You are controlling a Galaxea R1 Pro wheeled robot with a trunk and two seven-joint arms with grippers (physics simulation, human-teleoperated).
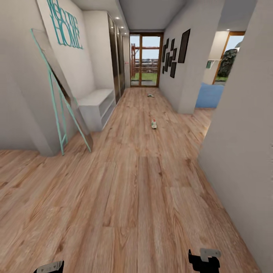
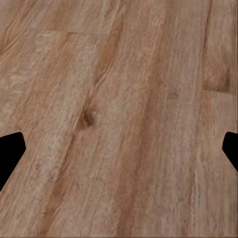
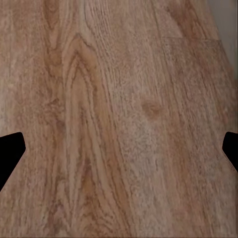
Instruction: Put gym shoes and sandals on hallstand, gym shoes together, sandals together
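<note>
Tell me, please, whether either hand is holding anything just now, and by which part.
Nothing is held. The left hand and right hand are both open, with only bare wooden floor between their fingers.

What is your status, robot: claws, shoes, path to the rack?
Left claw and right claw open, empty, over the corridor floor. One gym shoe on the floor mid-corridor, another small item farther on. Hallstand at left wall, bench bare. Nothing in the way.

1 gym shoe (image 1: 154, 124) on corridor floor (image 1: 136, 197), hallstand (image 1: 96, 106) at left wall.
</note>
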